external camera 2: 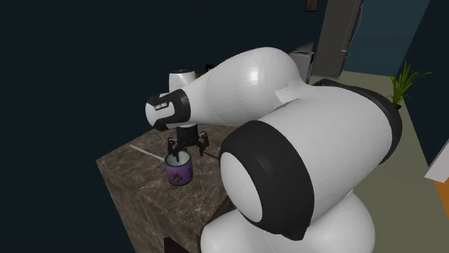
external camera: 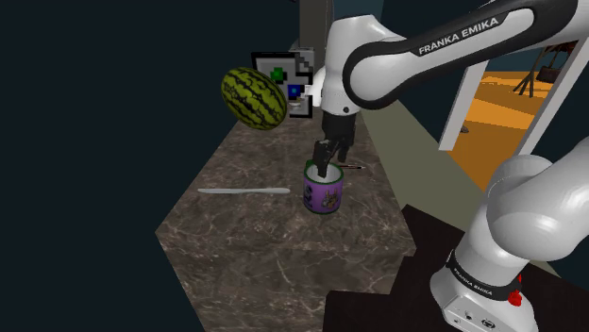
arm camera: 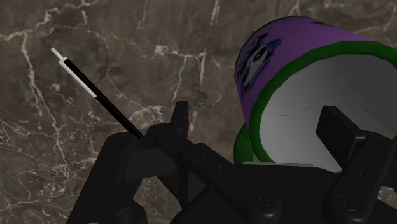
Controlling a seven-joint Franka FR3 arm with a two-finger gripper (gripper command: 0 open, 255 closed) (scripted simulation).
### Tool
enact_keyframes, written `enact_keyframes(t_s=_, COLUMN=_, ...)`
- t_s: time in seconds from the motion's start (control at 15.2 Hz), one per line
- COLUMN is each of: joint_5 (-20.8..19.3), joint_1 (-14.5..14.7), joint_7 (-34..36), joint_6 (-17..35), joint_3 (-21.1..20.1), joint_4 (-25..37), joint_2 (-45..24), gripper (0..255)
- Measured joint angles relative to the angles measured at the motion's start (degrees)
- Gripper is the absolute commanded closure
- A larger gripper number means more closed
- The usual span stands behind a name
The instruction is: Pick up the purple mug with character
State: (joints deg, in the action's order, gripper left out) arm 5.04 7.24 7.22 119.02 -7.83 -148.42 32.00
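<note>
Dark marbled counter is set in a dim room w/ dark walls; an orange-lit opening is seen at the shoulder view's right. The purple mug is stood upright near the counter's middle, green rim up, white inside, a cartoon face printed on its side. A watermelon is seen well apart at the far end. A long pale utensil is laid flat to the shoulder view's left of the mug, & a thin black stick w/ a white tip is laid near it on the other side. The gripper is held straight down over the mug, fingers spread & nothing clasped. In the wrist view one finger appears placed inside the cup and the other outside the wall, so the rim is straddled, prob. bc a wall pinch is simpler than a grab across the whole body. Next, approx.: the wall is to be pinched, then lifted; tilt could be risked if the pinch is shallow
</note>
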Motion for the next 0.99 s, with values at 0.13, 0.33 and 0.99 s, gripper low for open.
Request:
enact_keyframes(t_s=0.13, joint_5=0.0, joint_1=0.0, joint_7=0.0, joint_6=0.4, joint_3=0.0, joint_4=-0.2, joint_2=-0.1, gripper=255)
enact_keyframes(t_s=0.33, joint_5=0.0, joint_1=0.0, joint_7=0.0, joint_6=0.4, joint_3=0.0, joint_4=-0.2, joint_2=-0.2, gripper=255)
enact_keyframes(t_s=0.99, joint_5=-0.1, joint_1=0.0, joint_7=0.1, joint_6=-1.8, joint_3=0.0, joint_4=1.5, joint_2=0.3, gripper=255)
